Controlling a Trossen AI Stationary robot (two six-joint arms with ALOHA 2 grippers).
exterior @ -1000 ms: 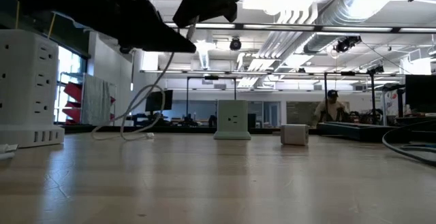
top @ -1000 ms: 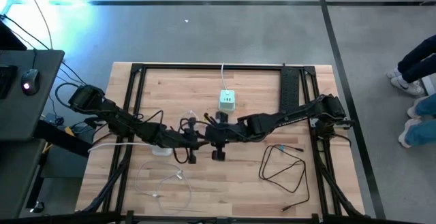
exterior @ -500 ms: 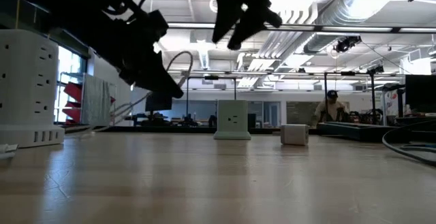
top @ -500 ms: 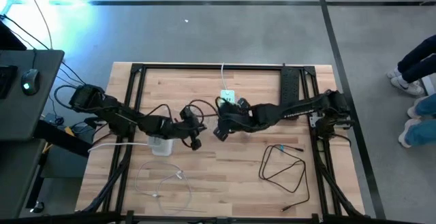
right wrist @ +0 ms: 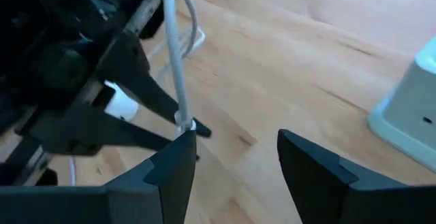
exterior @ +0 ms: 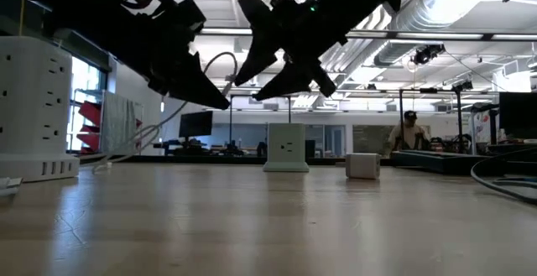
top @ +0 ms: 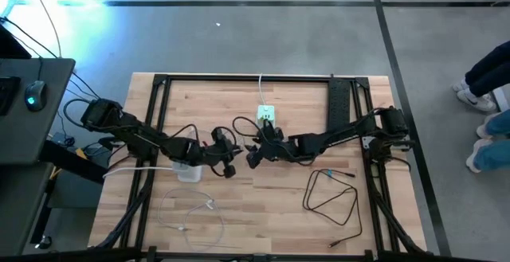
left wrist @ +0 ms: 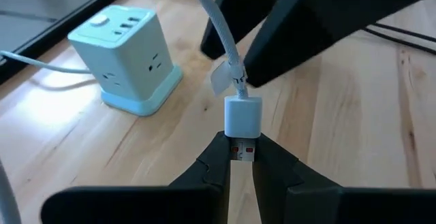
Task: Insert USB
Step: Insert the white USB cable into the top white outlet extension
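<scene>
A white USB plug [left wrist: 243, 115] on a white cable [right wrist: 178, 67] hangs in the air over the table's middle, with my left gripper [top: 232, 161] shut on it. The cable runs from the plug past the tip of one finger of my open right gripper [right wrist: 235, 166], which hovers close by, facing the left one [exterior: 248, 90]. A pale green power cube [top: 265, 116] stands on its base on the table just beyond both grippers [left wrist: 129, 54]. My left gripper pinches the plug's metal end [left wrist: 242, 152] between its two fingertips, while the white body sticks out past them. The fingers slant down from the table's left and lie along the plug. The plug is lifted clear of the table. My right gripper has the cable close by one finger [right wrist: 176, 157]; whether it touches it I cannot tell.
A white power tower [top: 189, 170] stands near the left arm [exterior: 33, 108]. A black cable [top: 331, 194] lies in a loop at the near right, a thin white cable [top: 199, 213] at the near left. People stand beyond the table's right edge [top: 490, 79].
My right gripper has opened and let go of the cable, shifted a little toward the far edge and stayed near the left gripper. My left gripper, still shut on the plug, has shifted a little toward the far edge and tipped down. The cable now loops up by the cube.
</scene>
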